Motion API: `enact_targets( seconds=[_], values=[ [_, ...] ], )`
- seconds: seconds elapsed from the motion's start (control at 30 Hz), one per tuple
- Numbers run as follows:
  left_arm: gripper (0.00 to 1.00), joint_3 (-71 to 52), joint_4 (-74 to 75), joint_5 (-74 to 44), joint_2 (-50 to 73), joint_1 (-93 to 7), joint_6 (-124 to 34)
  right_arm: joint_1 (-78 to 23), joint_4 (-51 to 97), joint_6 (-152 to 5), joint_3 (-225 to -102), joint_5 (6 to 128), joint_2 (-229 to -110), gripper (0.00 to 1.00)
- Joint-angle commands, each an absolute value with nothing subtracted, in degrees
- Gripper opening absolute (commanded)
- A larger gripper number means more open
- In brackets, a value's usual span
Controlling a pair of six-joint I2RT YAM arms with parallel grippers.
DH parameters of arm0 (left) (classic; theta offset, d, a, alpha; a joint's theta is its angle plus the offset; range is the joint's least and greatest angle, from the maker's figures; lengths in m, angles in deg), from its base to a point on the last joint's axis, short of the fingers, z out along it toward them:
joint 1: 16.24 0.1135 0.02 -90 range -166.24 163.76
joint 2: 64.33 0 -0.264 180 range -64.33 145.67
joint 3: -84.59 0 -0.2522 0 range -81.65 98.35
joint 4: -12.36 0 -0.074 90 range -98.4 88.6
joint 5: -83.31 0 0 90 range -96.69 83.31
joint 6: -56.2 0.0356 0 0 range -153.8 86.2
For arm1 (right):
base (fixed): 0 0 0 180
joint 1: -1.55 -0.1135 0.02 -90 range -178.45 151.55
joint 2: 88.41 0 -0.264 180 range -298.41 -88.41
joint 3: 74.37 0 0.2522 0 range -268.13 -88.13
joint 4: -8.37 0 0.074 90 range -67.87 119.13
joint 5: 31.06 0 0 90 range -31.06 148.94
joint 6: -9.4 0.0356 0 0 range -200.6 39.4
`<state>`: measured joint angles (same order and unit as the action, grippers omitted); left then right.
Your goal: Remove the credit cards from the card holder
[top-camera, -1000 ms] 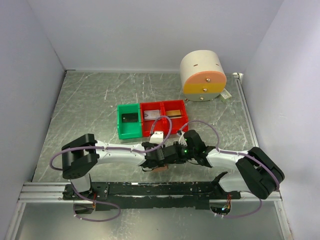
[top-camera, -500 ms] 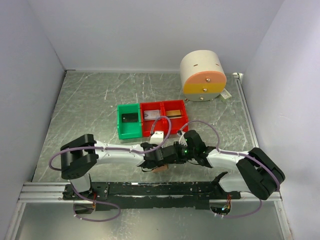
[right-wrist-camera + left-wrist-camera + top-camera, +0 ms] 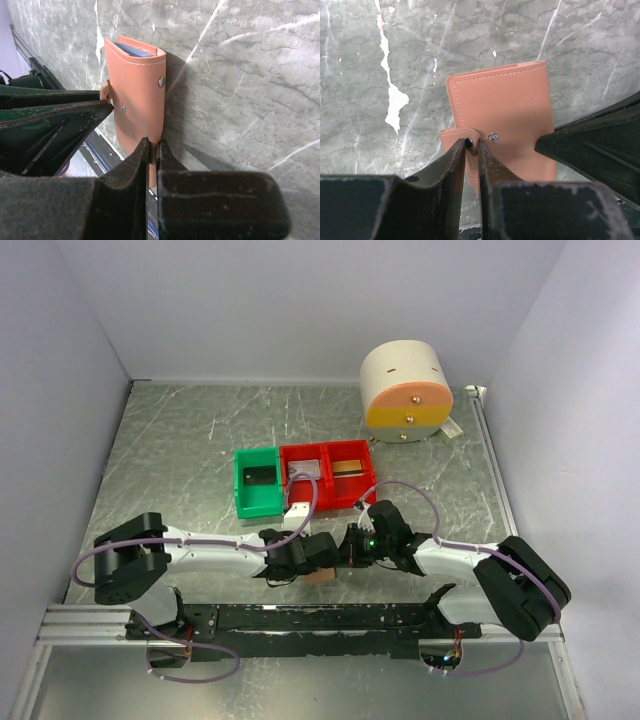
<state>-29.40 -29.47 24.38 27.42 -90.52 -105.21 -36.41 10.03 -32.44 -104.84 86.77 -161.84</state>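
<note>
Both arms, left (image 3: pixel 200 540) and right (image 3: pixel 455 558), have white links and bulky black joints. Lilac cables (image 3: pixel 300 502) loop along them. A green light (image 3: pixel 371 541) glows at the right wrist. The jaws are matte black wedges.

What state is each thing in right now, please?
Holder, folded shut, strap unsnapped.
Left gripper, shut on the holder's strap.
Right gripper, shut on the holder's edge.
Green bin, holds a dark card.
Red bins, hold a silver card and a gold card.
</note>
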Motion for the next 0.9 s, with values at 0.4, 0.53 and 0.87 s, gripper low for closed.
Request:
enact_targets(
  seconds=[0.4, 0.53, 0.87],
  values=[
    [0.61, -25.8, -38.0, 27.8, 30.0, -90.3, -111.0, -36.7, 13.0, -34.4, -105.9, 86.8, -161.9, 0.00],
    [0.59, -24.4, -41.6, 28.7, 31.1, -90.3, -113.3, -36.7, 13.0, -34.5, -106.1, 86.9, -162.2, 0.00],
    [0.44, -30.2, -38.3, 28.9, 24.1, -90.3, -114.7, -36.7, 13.2, -35.0, -106.8, 87.2, -163.3, 0.00]
  ],
)
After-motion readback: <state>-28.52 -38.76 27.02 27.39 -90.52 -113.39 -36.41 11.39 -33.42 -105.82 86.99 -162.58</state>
